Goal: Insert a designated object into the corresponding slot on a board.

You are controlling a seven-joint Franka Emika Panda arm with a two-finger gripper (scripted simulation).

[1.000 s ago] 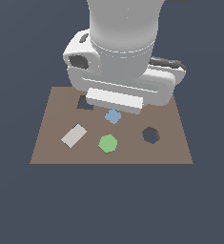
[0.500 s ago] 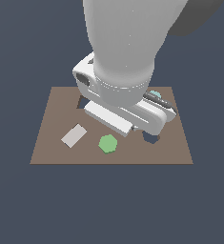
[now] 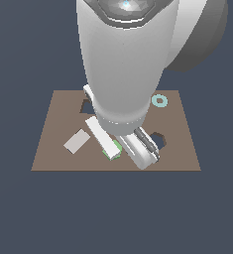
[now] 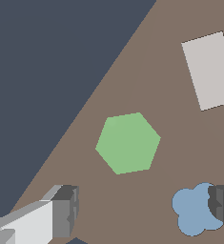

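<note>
The green hexagonal piece (image 4: 127,143) lies flat on the brown board (image 4: 180,143), close to the board's edge. In the exterior view only a sliver of the green piece (image 3: 113,151) shows under my hand. My gripper (image 4: 144,209) hangs open above the board, with one finger (image 4: 66,209) on one side and the other finger (image 4: 223,207) over the light-blue piece (image 4: 193,209). Nothing is held, and the green piece sits just off the line between the fingertips. The hexagonal slot (image 3: 158,140) is partly hidden behind the hand, at the exterior view's right.
A grey rectangular block (image 3: 77,141) lies on the board (image 3: 48,149) at the exterior view's left; it is also in the wrist view (image 4: 212,70). A square hole (image 3: 87,105) sits behind it. A pale teal ring (image 3: 159,100) shows at the back right. The arm hides the board's middle.
The arm has swung forward and down over the board's front, and its hand now covers most of the green piece and hides the light-blue piece in the exterior view.
</note>
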